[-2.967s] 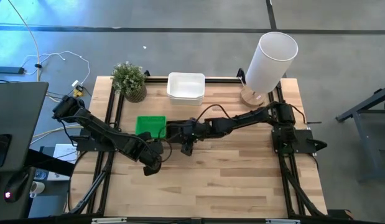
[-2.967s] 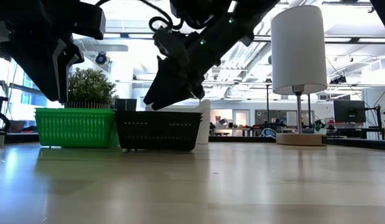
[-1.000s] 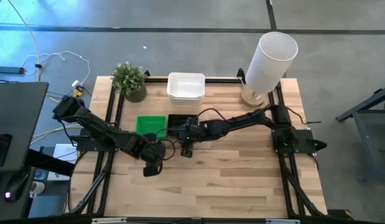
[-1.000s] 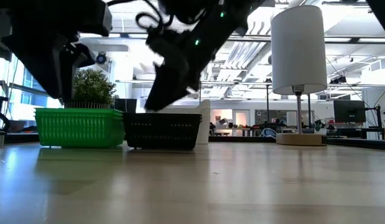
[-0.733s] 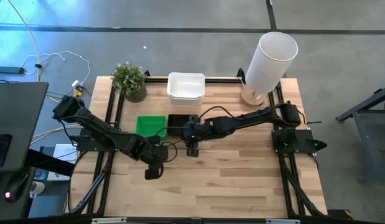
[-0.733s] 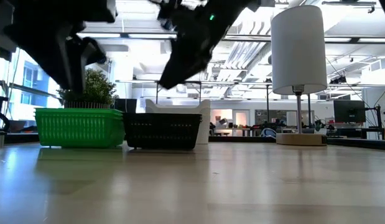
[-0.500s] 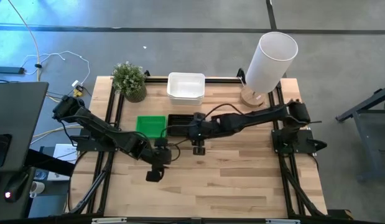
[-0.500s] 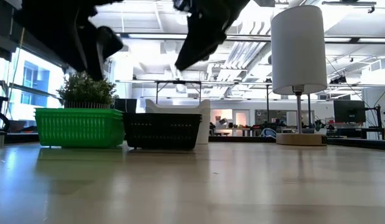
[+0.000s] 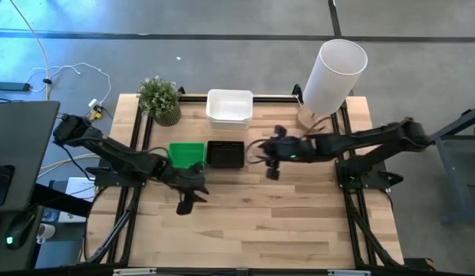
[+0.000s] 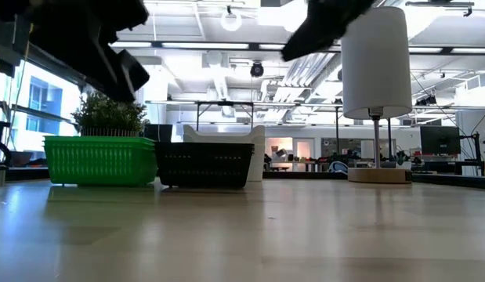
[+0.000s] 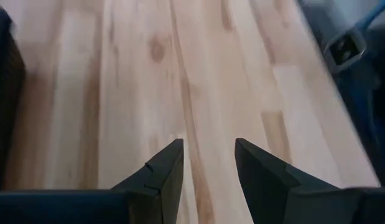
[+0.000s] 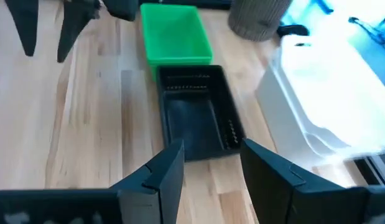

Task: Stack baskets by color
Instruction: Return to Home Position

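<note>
Three stacks, green baskets, black baskets and white baskets, lie upper-centre, clear of the spread, empty left tool and right tool.

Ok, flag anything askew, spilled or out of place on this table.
Nothing stands out. The green stack and black stack sit level side by side, the white stack behind them. The left claw and right claw hang open, empty, clear of them.
</note>
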Robot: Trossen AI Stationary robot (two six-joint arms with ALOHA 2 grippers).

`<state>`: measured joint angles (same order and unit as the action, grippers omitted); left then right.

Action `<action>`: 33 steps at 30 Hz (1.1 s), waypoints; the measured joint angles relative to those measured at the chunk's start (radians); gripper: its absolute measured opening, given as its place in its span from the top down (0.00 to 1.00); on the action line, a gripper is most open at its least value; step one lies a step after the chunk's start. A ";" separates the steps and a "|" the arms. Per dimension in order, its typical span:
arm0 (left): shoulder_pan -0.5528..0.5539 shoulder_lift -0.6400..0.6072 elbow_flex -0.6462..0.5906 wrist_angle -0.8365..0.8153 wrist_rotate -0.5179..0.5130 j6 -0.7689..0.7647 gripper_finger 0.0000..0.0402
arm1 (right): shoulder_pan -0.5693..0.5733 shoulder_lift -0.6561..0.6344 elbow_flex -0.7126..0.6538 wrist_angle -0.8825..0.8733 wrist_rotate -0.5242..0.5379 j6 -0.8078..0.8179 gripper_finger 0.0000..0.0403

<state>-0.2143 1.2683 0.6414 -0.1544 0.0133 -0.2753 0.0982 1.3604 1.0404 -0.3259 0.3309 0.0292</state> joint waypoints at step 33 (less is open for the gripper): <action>0.009 -0.788 -0.630 0.418 -0.130 0.112 0.67 | 0.068 -0.927 -0.804 0.404 0.006 0.068 0.64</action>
<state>-0.2054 0.4806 0.0113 0.2635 -0.1162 -0.1636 0.1658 0.4330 0.2364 0.0778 0.3367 0.0968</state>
